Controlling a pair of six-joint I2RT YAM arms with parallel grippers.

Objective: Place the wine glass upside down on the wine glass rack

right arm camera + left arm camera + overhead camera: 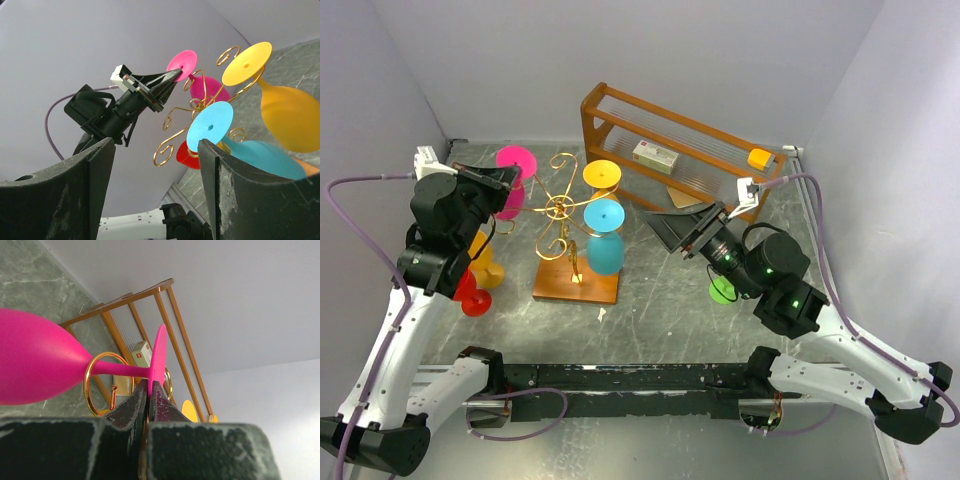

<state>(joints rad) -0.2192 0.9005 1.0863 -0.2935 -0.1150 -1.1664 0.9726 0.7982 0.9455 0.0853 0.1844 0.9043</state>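
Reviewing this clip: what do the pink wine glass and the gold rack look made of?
The pink wine glass: opaque, matte, evenly coloured, no see-through or sharp glints, so probably plastic or silicone, not glass. The wine glass rack: thin curled wire with a shiny gold finish, likely plated metal; its flat base looks like smooth brown wood.

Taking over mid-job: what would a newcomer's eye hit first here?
The gold rack mid-table, with a yellow glass and a blue glass hanging upside down on its right side. On its left, the left gripper pinches the foot of a pink glass, its stem in a gold loop.
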